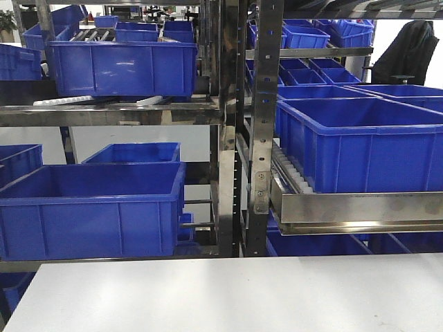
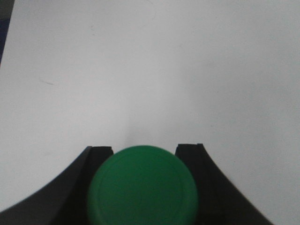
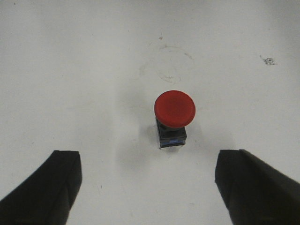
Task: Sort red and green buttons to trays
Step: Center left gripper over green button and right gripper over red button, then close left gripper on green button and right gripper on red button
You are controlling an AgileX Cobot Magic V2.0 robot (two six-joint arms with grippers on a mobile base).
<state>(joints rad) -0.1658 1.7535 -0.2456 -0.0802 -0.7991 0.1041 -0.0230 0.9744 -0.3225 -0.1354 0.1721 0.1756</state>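
Low in frame, gripping green button (image 2: pixel 143 187) with left hand (image 2: pixel 145 151); next, likely lowering wide-spread right hand (image 3: pixel 150 164) over red button (image 3: pixel 174 108).

I count one red button (image 3: pixel 174 110), one green button (image 2: pixel 142 187), and perhaps a dozen-odd blue crates (image 1: pixel 121 66), the far ones blurring together.

It looks like a warehouse or factory storeroom: metal racks (image 1: pixel 259 138) hold many blue plastic crates (image 1: pixel 118 69), behind a white bench (image 1: pixel 242 297).
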